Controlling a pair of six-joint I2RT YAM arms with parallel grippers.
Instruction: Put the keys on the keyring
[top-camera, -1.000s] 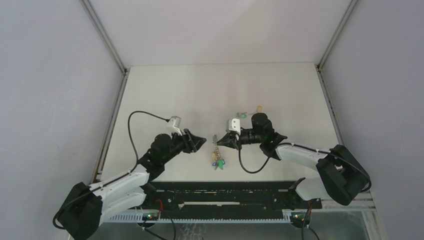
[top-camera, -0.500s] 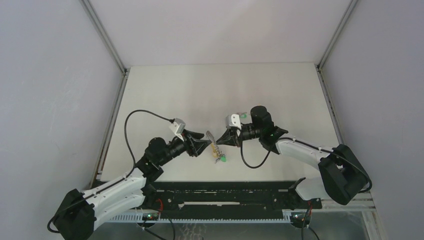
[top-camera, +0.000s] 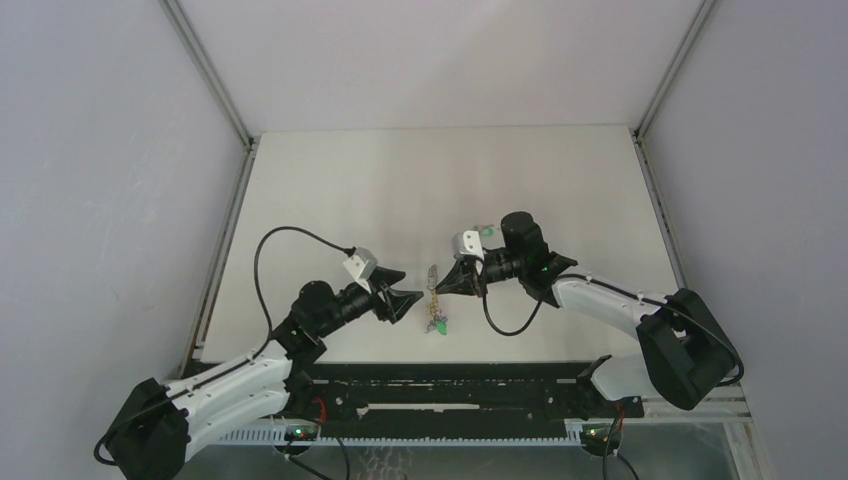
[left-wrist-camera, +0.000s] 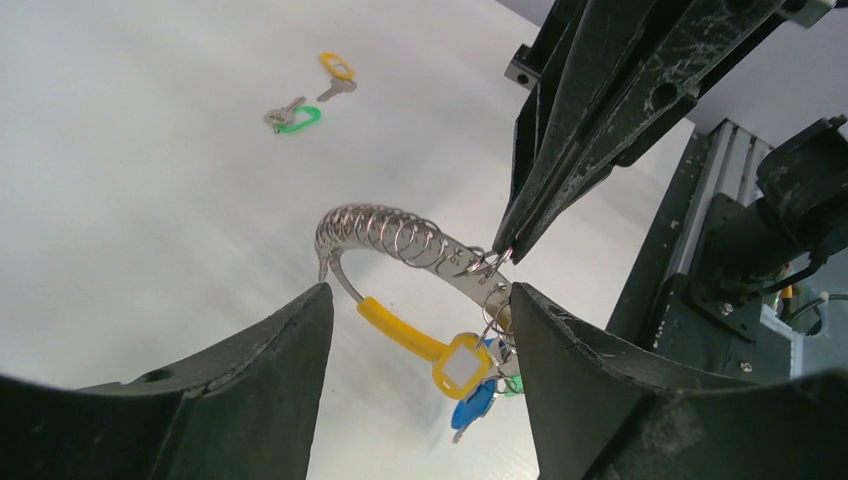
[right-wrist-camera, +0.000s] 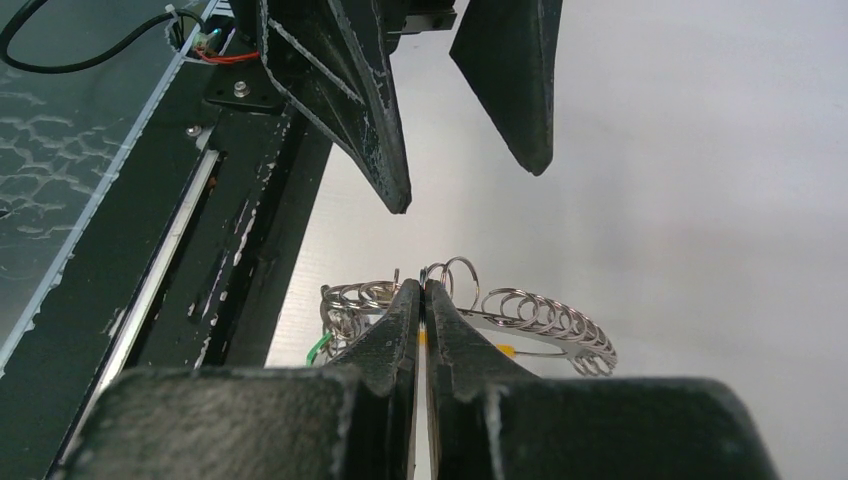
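The keyring (left-wrist-camera: 395, 236), a loop of silvery coiled rings with a yellow band (left-wrist-camera: 400, 330), hangs above the table. My right gripper (right-wrist-camera: 422, 290) is shut on its metal edge. Keys (left-wrist-camera: 470, 385) with yellow, blue and green heads dangle from its low end, also seen from above as keys (top-camera: 437, 324). My left gripper (left-wrist-camera: 420, 290) is open and faces the keyring (top-camera: 432, 292) from the left without gripping it. Two loose keys lie far off on the table, a green key (left-wrist-camera: 297, 118) and a yellow key (left-wrist-camera: 338, 71).
The black rail (top-camera: 450, 400) with the arm bases runs along the near edge. Grey side walls and metal frame posts (top-camera: 210, 75) close in the white table (top-camera: 400, 180). The right arm's wrist (top-camera: 522, 245) hangs over the place where the loose keys lie.
My left gripper, which touched and tipped the ring half a second ago, has opened wider and drawn slightly back. The ring now sticks out to both sides of the right gripper's tips.
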